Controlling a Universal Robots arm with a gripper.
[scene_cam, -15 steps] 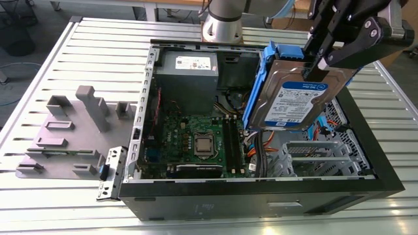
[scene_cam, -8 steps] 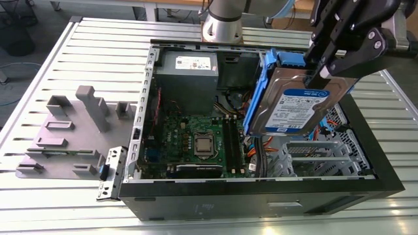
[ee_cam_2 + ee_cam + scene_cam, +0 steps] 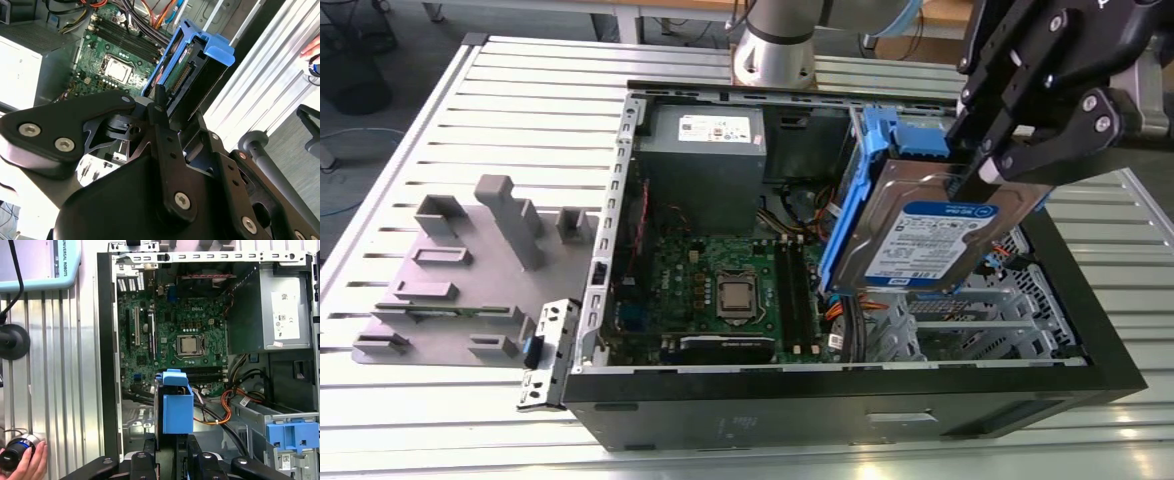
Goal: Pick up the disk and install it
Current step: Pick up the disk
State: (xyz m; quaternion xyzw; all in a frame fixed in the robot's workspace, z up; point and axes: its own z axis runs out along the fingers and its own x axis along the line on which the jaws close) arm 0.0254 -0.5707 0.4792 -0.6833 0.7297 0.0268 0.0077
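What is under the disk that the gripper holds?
The disk, shut in the gripper, hangs tilted over the open case: orange cables and the green board show below. The case floor right beneath it is covered.

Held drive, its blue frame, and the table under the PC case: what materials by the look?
Flat silver hard drive: metal body, likely aluminium, dull grey sheen on the bare lid above a white-and-blue label. Blue carrier bracket: moulded plastic, even saturated colour, soft gloss. Slatted table: probably extruded aluminium, pale matt silver with parallel grooves.
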